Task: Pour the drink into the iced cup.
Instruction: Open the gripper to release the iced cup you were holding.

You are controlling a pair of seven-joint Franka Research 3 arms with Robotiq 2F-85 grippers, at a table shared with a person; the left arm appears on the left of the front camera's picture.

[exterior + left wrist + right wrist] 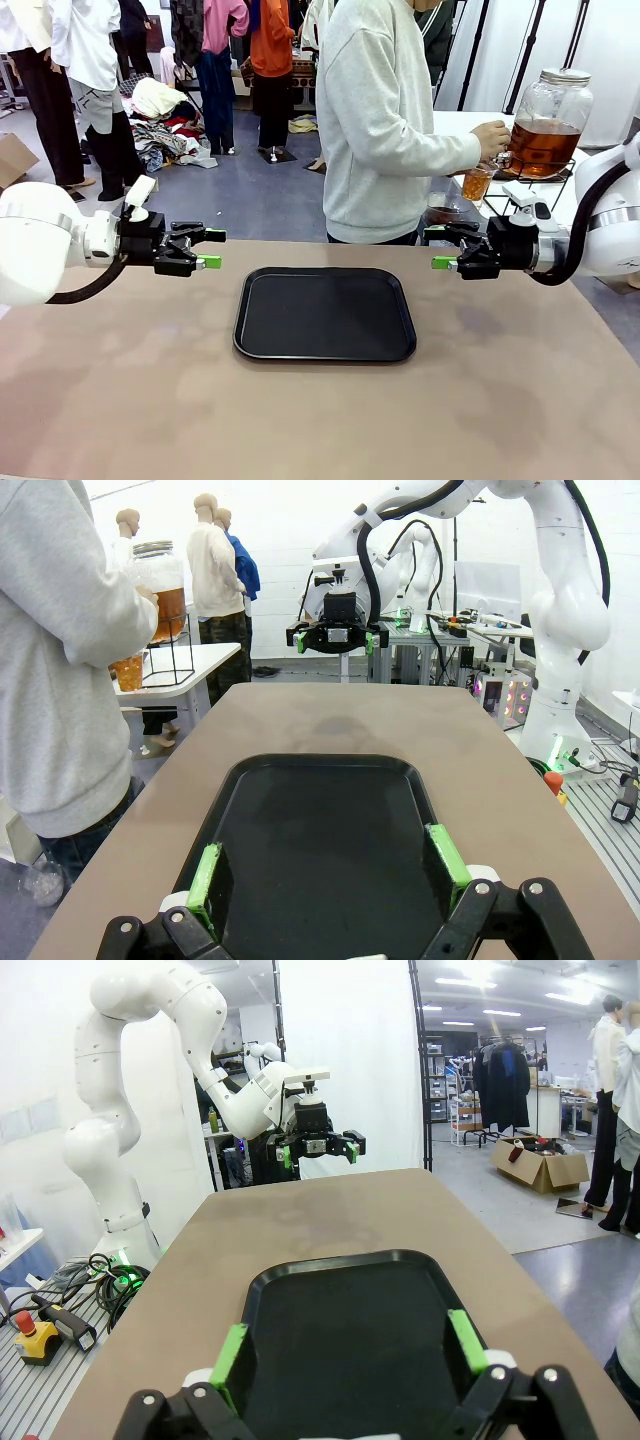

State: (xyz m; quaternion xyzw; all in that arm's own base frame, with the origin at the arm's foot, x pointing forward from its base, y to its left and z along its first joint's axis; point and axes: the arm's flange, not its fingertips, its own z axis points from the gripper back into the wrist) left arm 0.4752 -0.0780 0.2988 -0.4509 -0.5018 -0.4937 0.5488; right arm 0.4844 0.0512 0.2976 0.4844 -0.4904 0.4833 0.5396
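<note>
At upper right a person's hand (491,138) fills a cup (477,184) from the jar (548,122); both jaws wide, empty, flanking the tray (325,313), awaiting handover.

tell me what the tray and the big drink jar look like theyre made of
Tray: probably plastic, matte black; a dull, even surface with a moulded raised rim and rounded corners, though coated metal can't be ruled out.
Jar: clear glass by the look; the amber drink shows straight through the rounded wall, with bright highlights. Its lid looks metal, silvery with a dull shine.
</note>
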